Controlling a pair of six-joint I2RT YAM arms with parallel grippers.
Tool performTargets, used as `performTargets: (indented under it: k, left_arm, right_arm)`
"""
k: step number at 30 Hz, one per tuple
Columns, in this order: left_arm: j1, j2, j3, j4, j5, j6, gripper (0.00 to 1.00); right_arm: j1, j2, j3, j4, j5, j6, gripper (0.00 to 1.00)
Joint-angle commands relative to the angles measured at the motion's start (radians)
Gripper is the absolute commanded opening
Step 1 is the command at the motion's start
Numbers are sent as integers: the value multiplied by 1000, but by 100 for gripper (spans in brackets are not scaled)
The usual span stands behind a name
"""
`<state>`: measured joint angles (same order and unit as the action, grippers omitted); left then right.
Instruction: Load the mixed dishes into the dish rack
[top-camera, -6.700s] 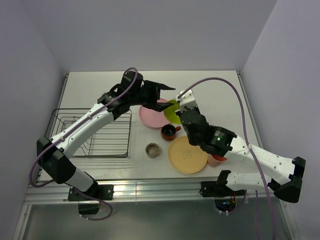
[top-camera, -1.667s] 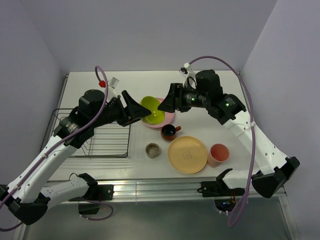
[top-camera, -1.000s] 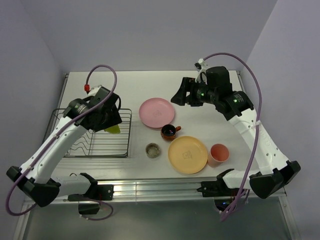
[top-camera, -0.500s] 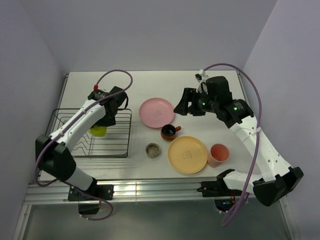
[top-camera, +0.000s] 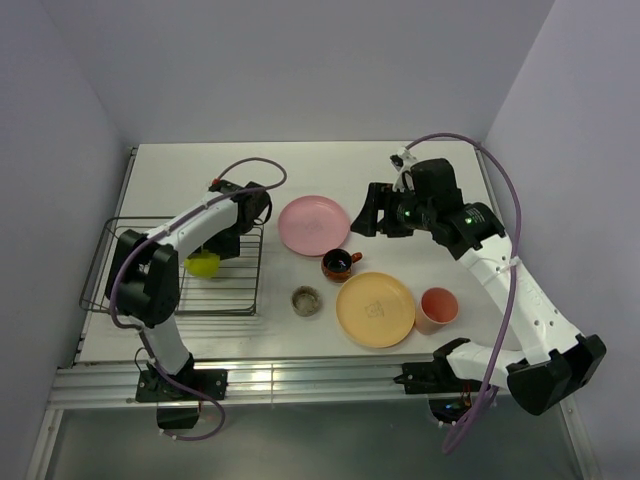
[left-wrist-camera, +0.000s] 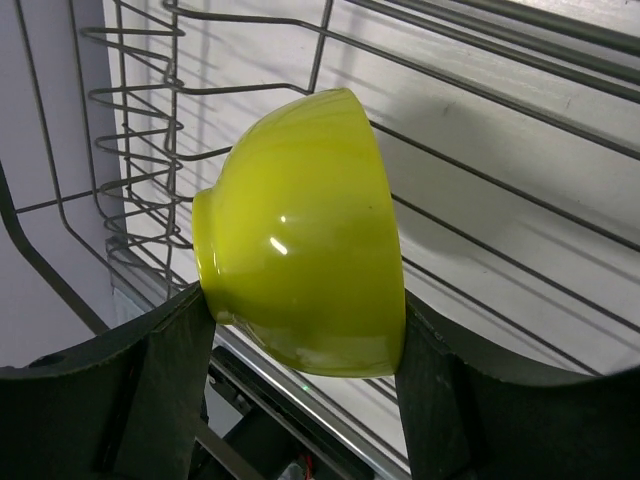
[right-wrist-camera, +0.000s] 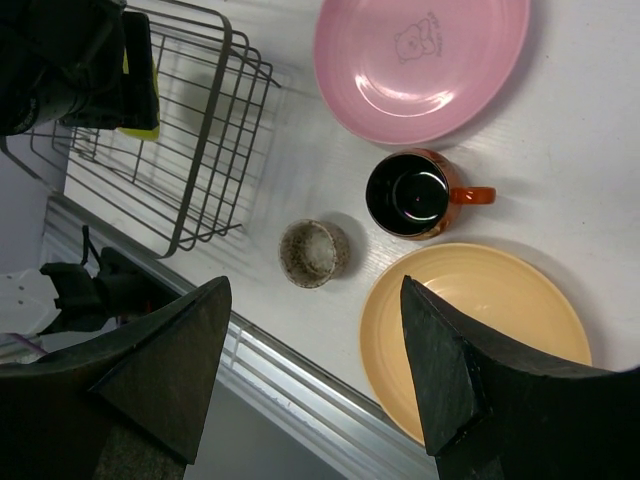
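The left end effector (top-camera: 207, 252) hangs inside the dish rack (top-camera: 232, 285), apparently clamped on the lime-green bowl (top-camera: 204, 266) at its tip. The right end effector (top-camera: 363, 217) hovers above the surface (top-camera: 440, 190). The pink plate (top-camera: 313, 224) lies just to its left, with the small red-orange bowl (top-camera: 340, 264) and yellow-orange plate (top-camera: 375, 308) nearer the bases.

Soft, even white light fills all three views, and the desk (top-camera: 300, 170) reads bright without washing out. The dish rack (top-camera: 235, 285) wires throw pale, blurred shadows on it. One small glare spot sits on the lime-green bowl (left-wrist-camera: 300, 250). The dark jaws along the wrist views' lower edges look soft and underlit.
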<state>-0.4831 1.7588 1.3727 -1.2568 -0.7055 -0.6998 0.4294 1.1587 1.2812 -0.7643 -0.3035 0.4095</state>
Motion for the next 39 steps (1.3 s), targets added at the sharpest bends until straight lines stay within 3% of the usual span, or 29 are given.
performTargets:
  k: [1,6,9,11,14,15,22,39]
  left_arm:
    - [3,37,9,19,-45,20,8]
    - [9,56,-1,57,-22,33,22]
    - [15,64,3,69,-19,40,38]
    - [15,67,12,69,-19,40,57]
    - [15,53,20,73,1,36,95]
    - [17,45,19,82,11,37,99]
    - [15,-48,-15,120,106,46,99]
    - [15,-192,25,117,190,-12,99]
  right_arm:
    - [-15,-36,-22,14,17,-29,76]
    - [-29,-44,-37,10,12,-32,76]
    - [-32,-51,-43,10,12,-34,76]
    - [-37,-53,-49,10,12,-34,76]
    - [-35,-53,-56,10,9,-32,76]
    - [-35,-53,-60,10,9,-31,76]
    - [-35,9,-51,-30,52,-40,76]
    - [17,374,69,-113,182,-52,70]
